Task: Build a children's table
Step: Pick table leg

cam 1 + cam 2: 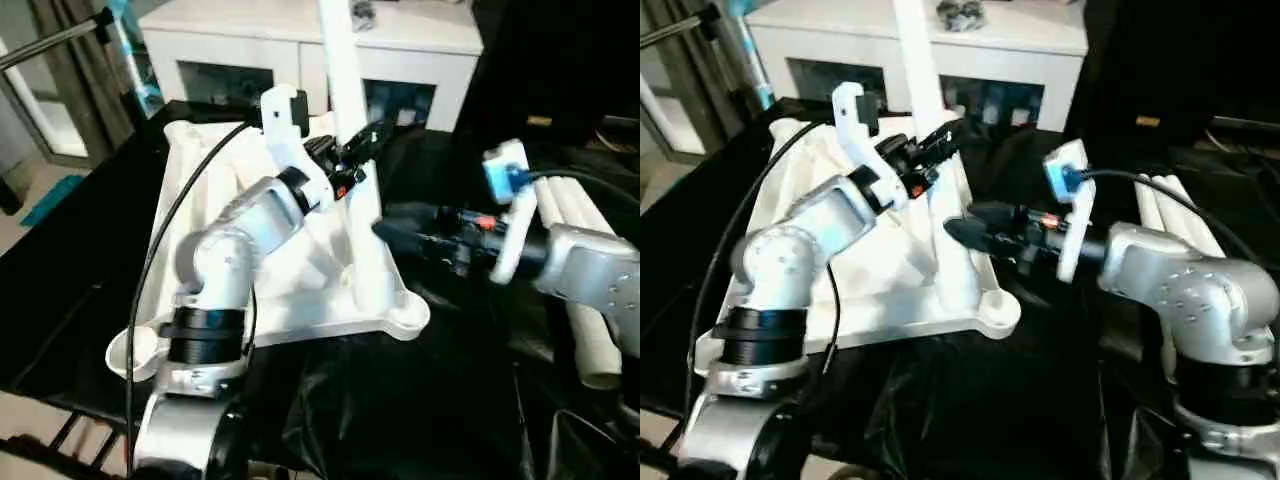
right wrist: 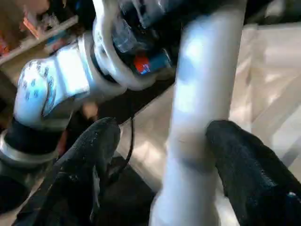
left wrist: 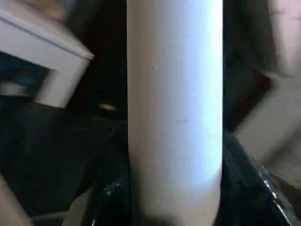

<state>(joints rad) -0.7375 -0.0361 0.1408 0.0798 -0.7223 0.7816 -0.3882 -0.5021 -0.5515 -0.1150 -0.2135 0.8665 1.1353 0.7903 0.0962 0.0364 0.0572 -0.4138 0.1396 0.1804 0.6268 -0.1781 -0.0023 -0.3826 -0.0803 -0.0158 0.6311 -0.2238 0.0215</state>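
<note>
The white tabletop (image 1: 300, 290) lay underside up on a black-covered work surface (image 1: 420, 410), filling the centre-left of the left eye view, its ribs and rounded corner sockets showing. One white tapered leg (image 1: 352, 150) was held upright at the tabletop's lower-right corner and ran up out of the top of the frame. The left gripper (image 1: 352, 150) reached in from the lower left and pinched this leg high on its shaft; in the left wrist view the leg (image 3: 175, 113) stood close between that gripper's dark fingers. The right gripper (image 2: 162, 150) came from the right of the frame, lower on the same leg; its fingers (image 2: 240, 160) were spread, one on either side of the shaft. More white legs (image 1: 580, 270) lay at the right edge. A white cabinet (image 1: 300, 40) stood at the top.
</note>
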